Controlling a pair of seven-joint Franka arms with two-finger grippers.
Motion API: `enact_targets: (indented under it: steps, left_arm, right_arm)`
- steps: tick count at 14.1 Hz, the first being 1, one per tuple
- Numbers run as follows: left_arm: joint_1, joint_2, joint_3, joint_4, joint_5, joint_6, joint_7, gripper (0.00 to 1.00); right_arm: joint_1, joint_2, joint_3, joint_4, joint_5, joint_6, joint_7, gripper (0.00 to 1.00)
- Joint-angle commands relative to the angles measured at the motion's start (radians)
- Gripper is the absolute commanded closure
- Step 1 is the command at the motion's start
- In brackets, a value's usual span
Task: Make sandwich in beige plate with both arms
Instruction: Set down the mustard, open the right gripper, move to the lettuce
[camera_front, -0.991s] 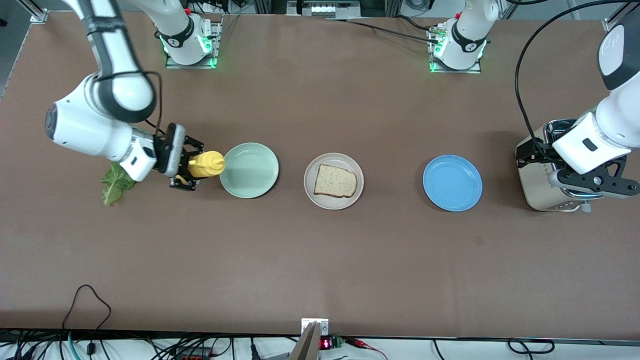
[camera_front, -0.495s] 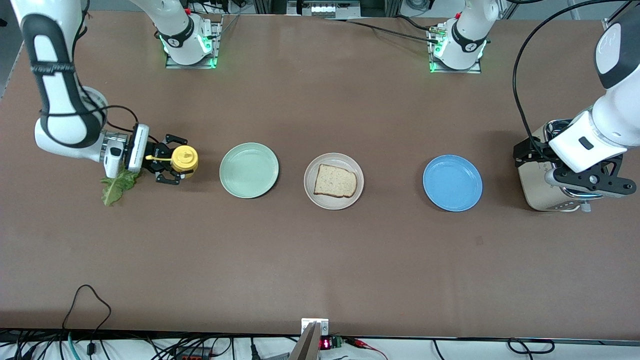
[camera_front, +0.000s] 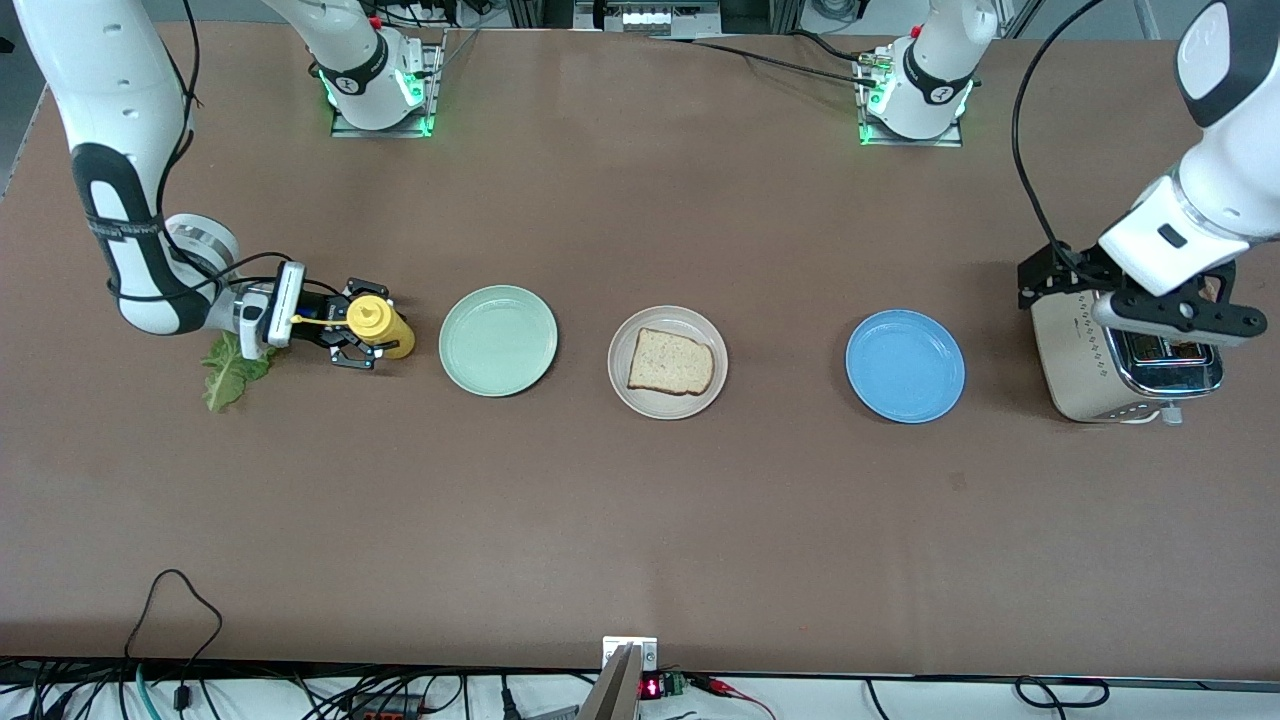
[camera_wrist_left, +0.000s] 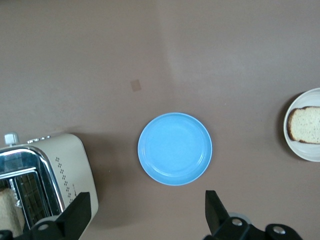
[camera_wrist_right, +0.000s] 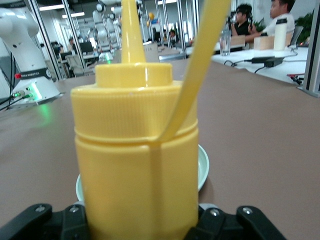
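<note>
One porous bread slice (camera_front: 671, 362) on round beige plate (camera_front: 625, 382)

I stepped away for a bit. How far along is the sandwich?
Early. Done: one bread slice lies on the beige plate. In hand: the right gripper holds the yellow squeeze bottle upright beside the mint plate; the left gripper hangs open over the toaster. Left: the lettuce leaf on the table and the second slice in the toaster.
</note>
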Motion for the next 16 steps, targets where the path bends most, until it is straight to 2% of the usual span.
enact_targets:
  steps: [1, 3, 6, 7, 12, 16]
  left_arm:
    - [-0.017, -0.007, 0.019, -0.014, -0.005, 0.004, 0.003, 0.0]
    - [-0.017, -0.007, 0.013, -0.012, -0.005, -0.008, 0.003, 0.0]
    - [-0.017, -0.006, 0.011, -0.009, -0.005, -0.01, 0.001, 0.0]
    - [-0.017, -0.005, 0.011, -0.009, -0.005, -0.01, 0.001, 0.0]
    - [-0.017, -0.007, 0.011, -0.009, -0.005, -0.022, 0.001, 0.0]
    - [-0.017, -0.007, 0.01, -0.007, -0.003, -0.024, 0.001, 0.0]
  right_arm:
    - [-0.044, 0.05, 0.016, 0.045, 0.024, -0.072, -0.042, 0.69]
    - [-0.057, 0.061, 0.016, 0.046, 0.024, -0.094, -0.049, 0.6]
    - [-0.074, 0.085, 0.015, 0.052, 0.024, -0.132, -0.055, 0.18]
    - [-0.083, 0.096, 0.015, 0.063, 0.019, -0.146, -0.058, 0.0]
    - [-0.158, 0.104, 0.013, 0.094, -0.057, -0.168, -0.046, 0.0]
    - [-0.238, 0.098, 0.012, 0.126, -0.189, -0.175, 0.032, 0.0]
